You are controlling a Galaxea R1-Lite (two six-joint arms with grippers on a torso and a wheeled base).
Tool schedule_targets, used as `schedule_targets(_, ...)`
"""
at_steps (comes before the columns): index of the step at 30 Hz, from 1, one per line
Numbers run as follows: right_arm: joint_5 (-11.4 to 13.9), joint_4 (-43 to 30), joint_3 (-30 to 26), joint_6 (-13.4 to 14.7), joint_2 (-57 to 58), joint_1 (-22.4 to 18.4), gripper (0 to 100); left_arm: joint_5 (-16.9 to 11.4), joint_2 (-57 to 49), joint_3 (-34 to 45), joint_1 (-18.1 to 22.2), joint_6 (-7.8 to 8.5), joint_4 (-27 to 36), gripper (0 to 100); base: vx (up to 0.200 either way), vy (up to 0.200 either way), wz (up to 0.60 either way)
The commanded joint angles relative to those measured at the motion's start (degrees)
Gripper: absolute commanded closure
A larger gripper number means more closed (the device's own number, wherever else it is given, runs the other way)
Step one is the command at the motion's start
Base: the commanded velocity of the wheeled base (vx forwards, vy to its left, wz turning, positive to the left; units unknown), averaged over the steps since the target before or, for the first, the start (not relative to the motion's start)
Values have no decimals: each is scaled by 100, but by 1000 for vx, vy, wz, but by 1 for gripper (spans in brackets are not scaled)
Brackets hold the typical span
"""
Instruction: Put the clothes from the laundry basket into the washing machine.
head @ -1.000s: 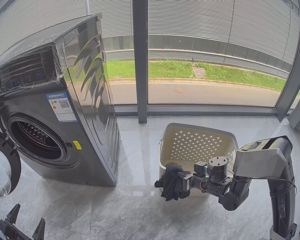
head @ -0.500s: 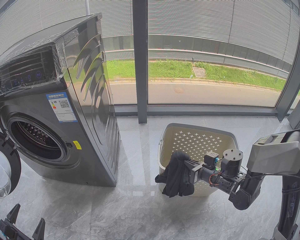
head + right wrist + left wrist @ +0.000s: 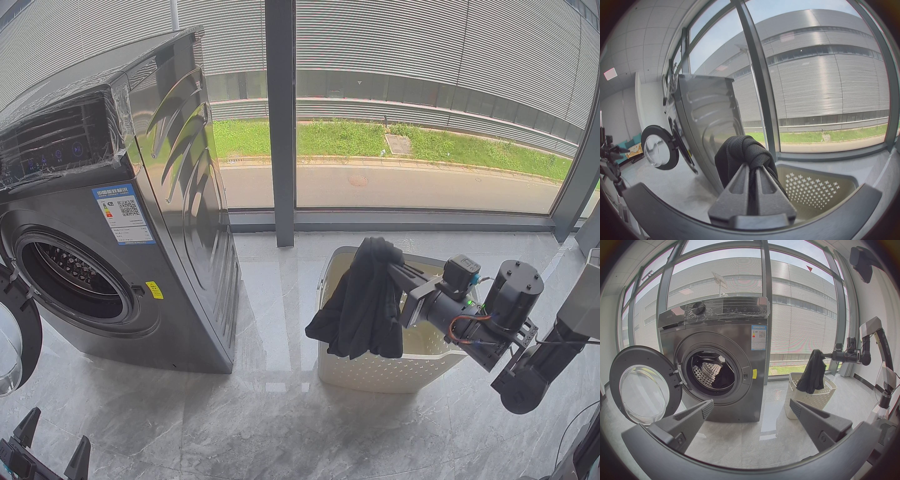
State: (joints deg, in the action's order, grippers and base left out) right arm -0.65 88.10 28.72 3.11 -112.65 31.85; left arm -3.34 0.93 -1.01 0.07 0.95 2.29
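Head view: right jaws closed on a dark garment (image 3: 362, 300) hanging below them, over the laundry basket (image 3: 387, 372). Left wrist view: left jaws spread open; washing machine (image 3: 725, 343) ahead of them, door (image 3: 643, 383) open. Right wrist view: fabric pinched between the jaws.

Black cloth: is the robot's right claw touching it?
Touching. In the right wrist view the right gripper is clamped shut on a fold of the black cloth, which bulges out around its tips.
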Motion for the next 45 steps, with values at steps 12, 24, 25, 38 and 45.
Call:
schedule_targets(12, -621, -733, -95, 6, 1184, -180, 100, 0, -93, 92, -7, -7, -1, 0, -33, 0, 0)
schedule_targets(24, -858, -1568, -323, 6, 2116, -118, 100, 0, -93, 92, 1, -16, -1, 0, -117, 0, 0)
schedule_targets(25, -893, -1673, -358, 6, 2230, -100, 100, 0, -93, 92, 1, -7, -1, 0, 0, 0, 0)
schedule_targets(38, -1157, -1849, -473, 23, 2467, 102, 100, 0, -93, 92, -7, -16, -1, 0, 0, 154, 0)
schedule_targets(45, -1183, -1823, -481, 32, 2441, 374, 100, 0, -93, 92, -7, -16, 8, 0, 0, 200, 0)
